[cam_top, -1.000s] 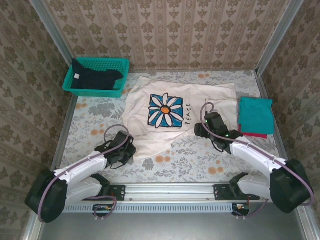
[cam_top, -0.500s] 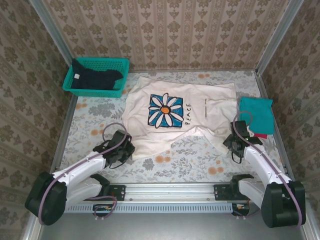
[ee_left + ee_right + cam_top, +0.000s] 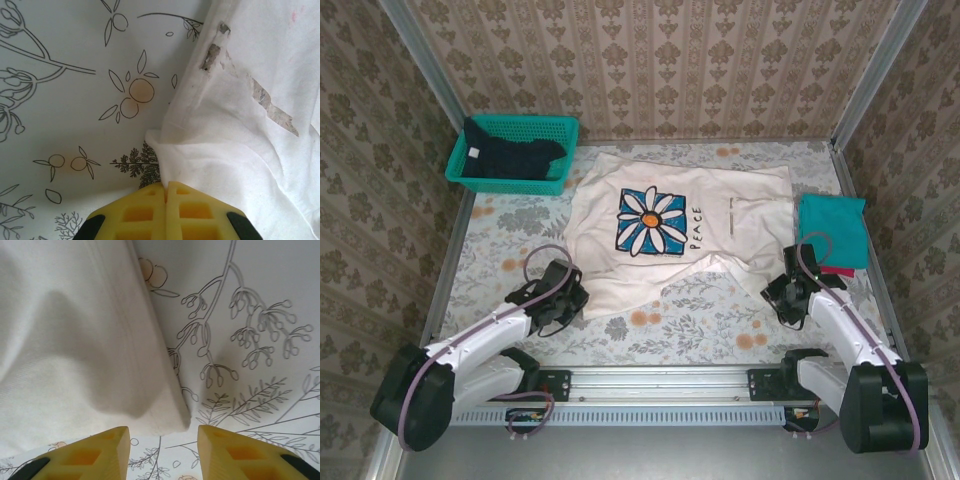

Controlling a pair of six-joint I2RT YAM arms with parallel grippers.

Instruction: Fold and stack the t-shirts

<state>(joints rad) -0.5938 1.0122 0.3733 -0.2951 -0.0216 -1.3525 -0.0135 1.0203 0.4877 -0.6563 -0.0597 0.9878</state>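
Reading "PEACE": cream-white t-shirt (image 3: 680,225) print

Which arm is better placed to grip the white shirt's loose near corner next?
Right: the right pincer, open, frames that corner of the shirt; the left pincer is shut on the other near corner.
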